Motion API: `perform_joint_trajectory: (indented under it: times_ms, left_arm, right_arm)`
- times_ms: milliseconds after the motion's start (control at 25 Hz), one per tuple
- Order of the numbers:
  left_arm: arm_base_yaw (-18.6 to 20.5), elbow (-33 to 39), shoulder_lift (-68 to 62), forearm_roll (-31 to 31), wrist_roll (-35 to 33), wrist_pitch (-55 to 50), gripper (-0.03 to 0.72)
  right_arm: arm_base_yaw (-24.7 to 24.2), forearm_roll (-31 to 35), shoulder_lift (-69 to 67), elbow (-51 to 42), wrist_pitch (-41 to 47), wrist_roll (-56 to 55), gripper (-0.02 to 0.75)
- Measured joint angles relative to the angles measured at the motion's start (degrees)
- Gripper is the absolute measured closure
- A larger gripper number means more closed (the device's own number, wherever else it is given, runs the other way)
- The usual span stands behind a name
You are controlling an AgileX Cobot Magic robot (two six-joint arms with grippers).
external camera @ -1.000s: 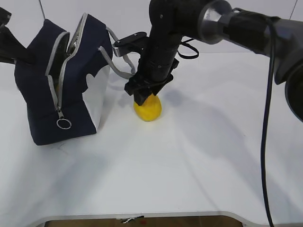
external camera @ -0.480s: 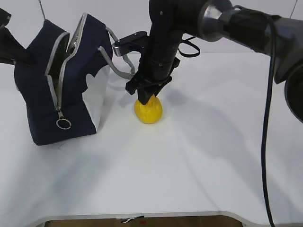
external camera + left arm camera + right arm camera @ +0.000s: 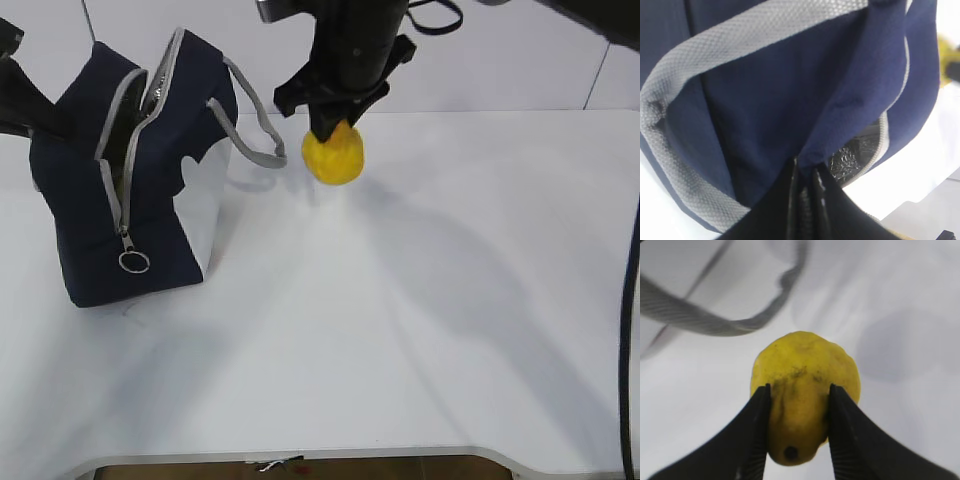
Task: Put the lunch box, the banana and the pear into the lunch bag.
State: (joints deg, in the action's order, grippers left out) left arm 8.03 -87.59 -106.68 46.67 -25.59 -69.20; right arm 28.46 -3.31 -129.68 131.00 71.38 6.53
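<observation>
Desk: plain white desk (image 3: pixel 420 330) with a pale wall behind, nothing much on it besides the bag.
Lunch bag: navy lunch bag (image 3: pixel 130 190) stands at the left, zipper undone, top gaping; silver lining peeks out in the left wrist view.
Left pincer: left pincer (image 3: pixel 806 175) is clamped on a fold of the bag's navy fabric near the opening, looks like it's holding the mouth open.
Right pincer: right pincer (image 3: pixel 799 426) is squeezed onto the pear (image 3: pixel 804 392), one finger each side.
Pear: up in the air, clear of the desk, just right of the bag's grey handle (image 3: pixel 255 135), not over the opening yet.
Banana and lunch box: can't spot either on the desk; probably in the bag already, but can't see inside to confirm.
Progress: guessing the pear is the last item; it needs carrying over the opening and dropping in.
</observation>
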Motion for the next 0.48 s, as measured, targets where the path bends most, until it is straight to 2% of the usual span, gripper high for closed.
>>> perform_joint_trajectory:
  times_ms: [120,240,360,480]
  left_arm:
    - [0.0,0.0,0.0,-0.1,0.0,0.0,0.676]
    - [0.0,0.0,0.0,-0.1,0.0,0.0,0.676]
    - [0.0,0.0,0.0,0.0,0.0,0.0,0.676]
    - [0.0,0.0,0.0,0.1,0.0,0.0,0.676]
  right_arm:
    - [-0.1,-4.9,2.5,0.0,0.2,-3.6,0.46]
    - [-0.1,-4.7,5.0,0.3,0.4,-4.8,0.461]
    - [-0.1,1.8,5.8,2.5,0.6,-5.0,0.461]
    - [-0.1,12.7,5.8,4.8,0.7,-4.4,0.461]
